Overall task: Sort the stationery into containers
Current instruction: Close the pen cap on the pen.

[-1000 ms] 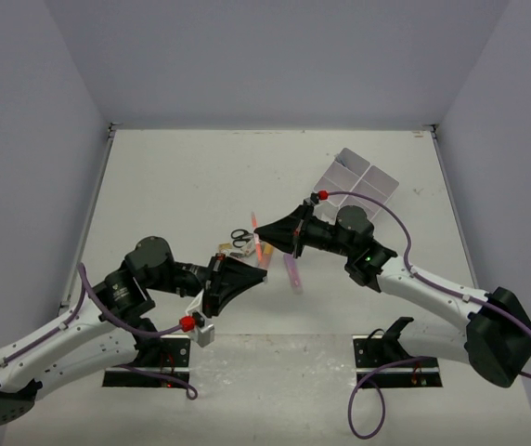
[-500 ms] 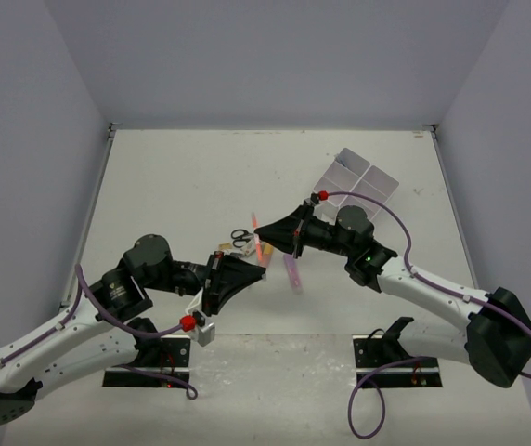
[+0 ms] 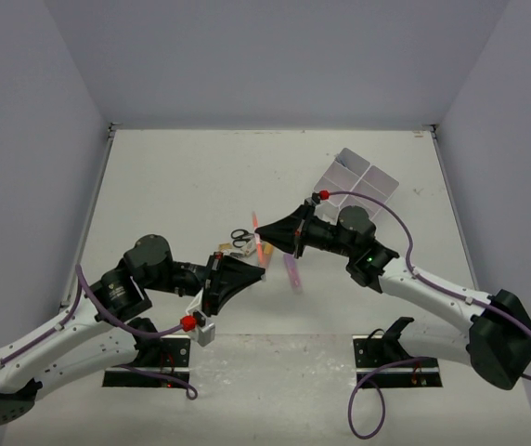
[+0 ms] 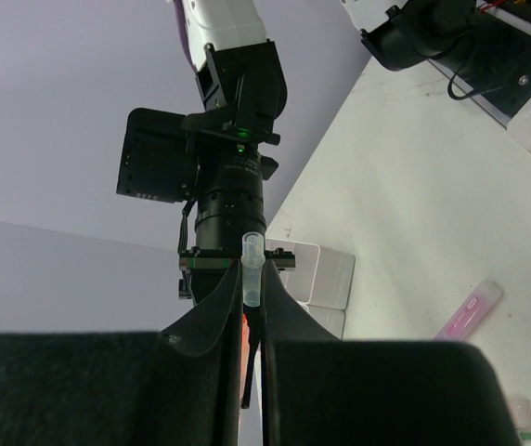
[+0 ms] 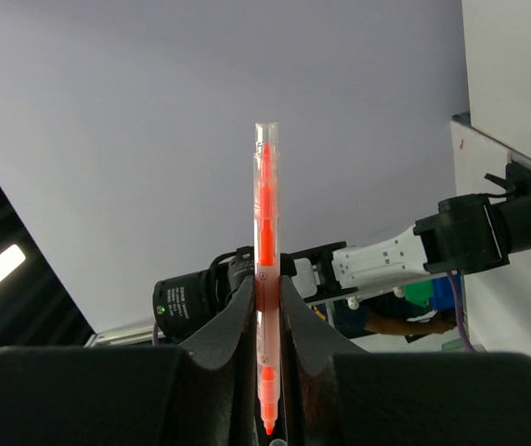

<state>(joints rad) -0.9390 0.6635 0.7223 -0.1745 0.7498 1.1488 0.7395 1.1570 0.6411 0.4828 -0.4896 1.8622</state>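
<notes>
Sorting looked barely started: the white four-compartment box [image 3: 342,168] stood at the far right of the table [image 3: 182,186] with nothing visible inside it from above. The scissors [image 3: 240,238], a pink-purple marker [image 3: 291,272] and some small pieces [image 3: 221,247], too small to name, lay loose on the surface near the middle. Only the orange marker [image 3: 258,243] was off the table, held in the air between the two arms. The right gripper [image 3: 260,229] was clamped on it toward its far end, the fingers pinching the barrel in the wrist view. The left gripper [image 3: 262,270] was closed too, on a clear cap already off the near end of the same marker. The box sat well apart, behind the right wrist, so the marker and everything else was left to place
</notes>
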